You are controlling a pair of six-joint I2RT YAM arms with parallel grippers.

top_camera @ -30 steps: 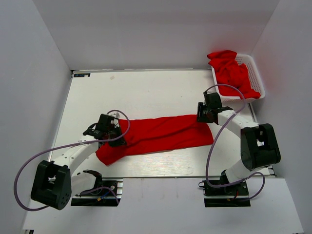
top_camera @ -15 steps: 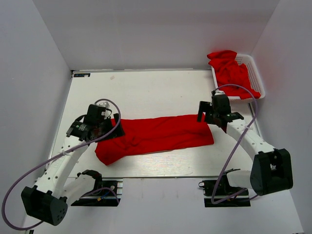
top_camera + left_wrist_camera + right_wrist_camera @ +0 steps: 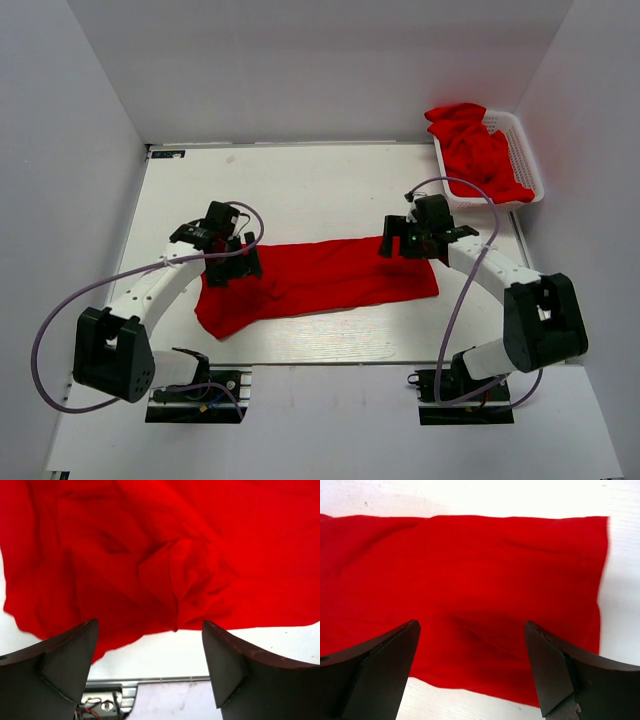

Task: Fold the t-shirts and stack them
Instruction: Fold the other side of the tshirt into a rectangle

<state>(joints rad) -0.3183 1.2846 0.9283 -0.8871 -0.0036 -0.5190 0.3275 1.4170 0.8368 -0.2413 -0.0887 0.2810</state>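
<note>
A long, bright red cloth t-shirt [image 3: 330,275] is lying on the flat white table [image 3: 300,190], near the front edge. It is already folded into a long strip, and its long way is running from left to right.

The left pincer [image 3: 235,265] is hanging over the left end of the strip with its jaws wide apart, holding nothing. That end is looking bumpy and bunched up. The right pincer [image 3: 395,243] is hanging over the right end, also wide apart and holding nothing. That end is lying flat and neat.

So each arm is sitting closest to its own end. The next fold probably needs one end brought over the other, along the long way.

More crumpled red shirts [image 3: 475,150] are waiting in the white plastic lattice basket [image 3: 523,135], far off at the back right corner.
</note>
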